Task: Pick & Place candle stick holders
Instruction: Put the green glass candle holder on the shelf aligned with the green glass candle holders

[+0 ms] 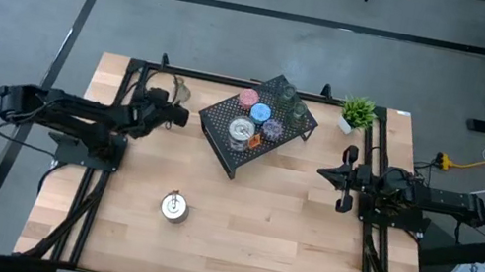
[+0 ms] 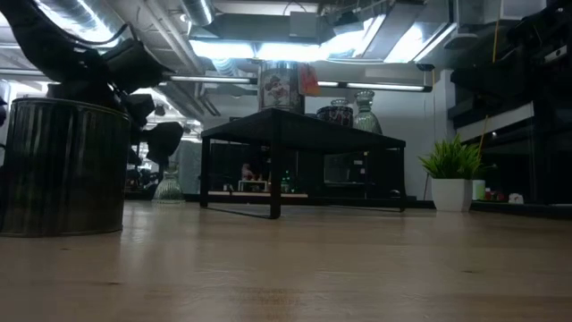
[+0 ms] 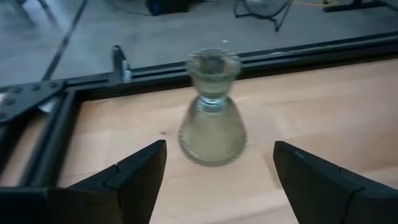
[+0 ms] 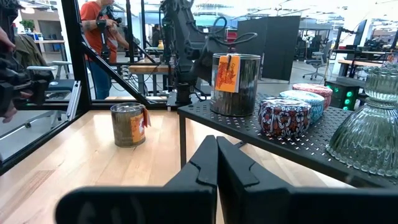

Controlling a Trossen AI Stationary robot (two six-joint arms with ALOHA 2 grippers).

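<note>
A ribbed, clear olive glass holder [image 3: 212, 118] stands upright on its wide base near the table's far left corner [image 1: 177, 92]. My left gripper [image 3: 219, 155] is open, with its fingers still short of the holder, touching nothing. Several more holders sit on the black mesh rack [image 1: 221, 142]: pink [image 1: 249, 97], blue [image 1: 260, 112], purple [image 1: 273, 128], a silver tin [image 1: 240, 132] and green glass ones [image 1: 299, 113]. Another silver tin [image 1: 173, 206] stands on the table near the front. My right gripper [image 1: 324, 173] waits shut at the table's right side.
A small potted plant [image 1: 358, 112] stands at the far right corner. Black frame rails [image 3: 74, 87] run along the table's far and side edges, close behind the glass holder. Bare wood lies between the rack and the near edge. People stand in the room beyond [image 4: 102, 25].
</note>
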